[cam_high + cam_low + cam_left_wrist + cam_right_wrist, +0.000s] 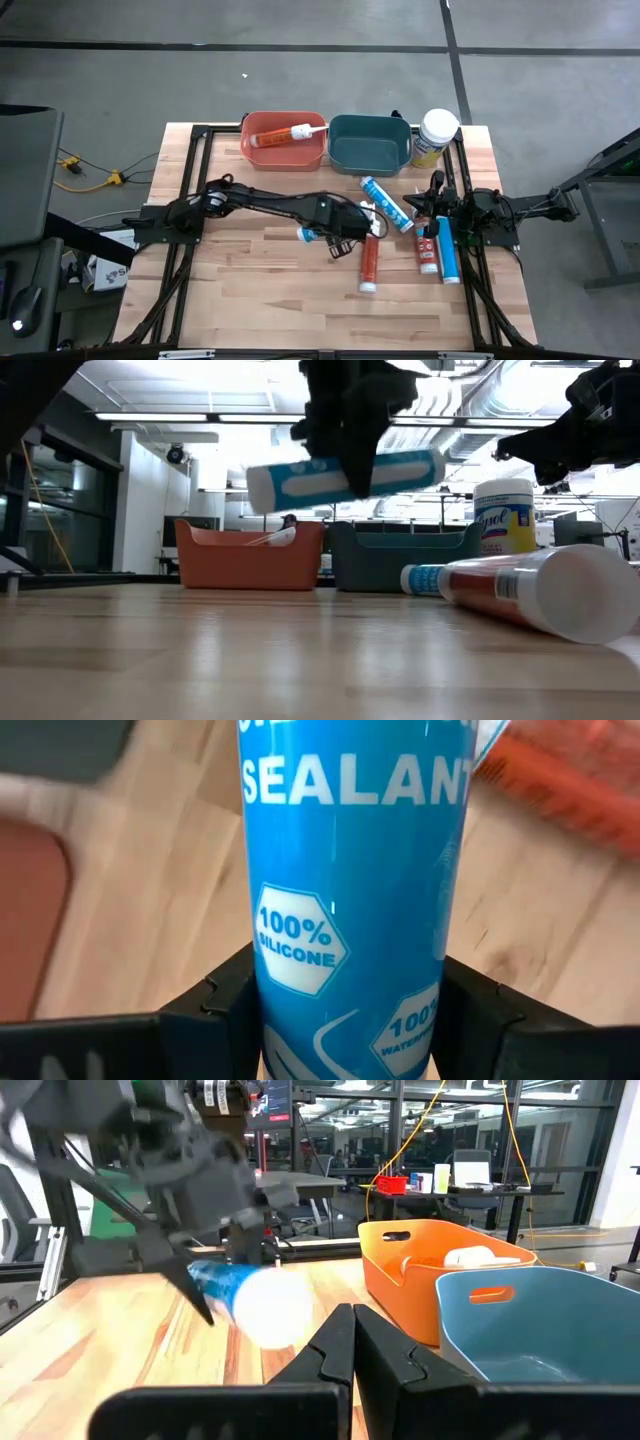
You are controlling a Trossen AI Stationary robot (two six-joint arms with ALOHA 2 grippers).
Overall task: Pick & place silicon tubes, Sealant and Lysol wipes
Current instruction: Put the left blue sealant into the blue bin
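My left gripper (340, 236) is shut on a blue sealant tube (350, 870) and holds it in the air over the middle of the table (260, 290); the tube also shows in the low view (345, 475). My right gripper (352, 1342) is shut and empty at the table's right (434, 200). A second blue tube (385, 203) and a red tube (368, 262) lie on the table beside my left gripper. A red tube (428, 250) and a blue tube (449, 252) lie under my right arm. The Lysol wipes (435, 137) stand upright at the far right. My left gripper pinches the middle of the blue tube's body (300, 1010) between its two fingers (215, 1010), one on each side. The fingers come from above and lie across the tube. The tube is lifted clear of the table, nearly level, with one end slightly higher.
An orange bin (262, 152) with a red tube (280, 136) in it and a teal bin (368, 163) stand side by side at the far edge. A black frame (195, 135) runs around the table. The near quarter of the table is bare wood.
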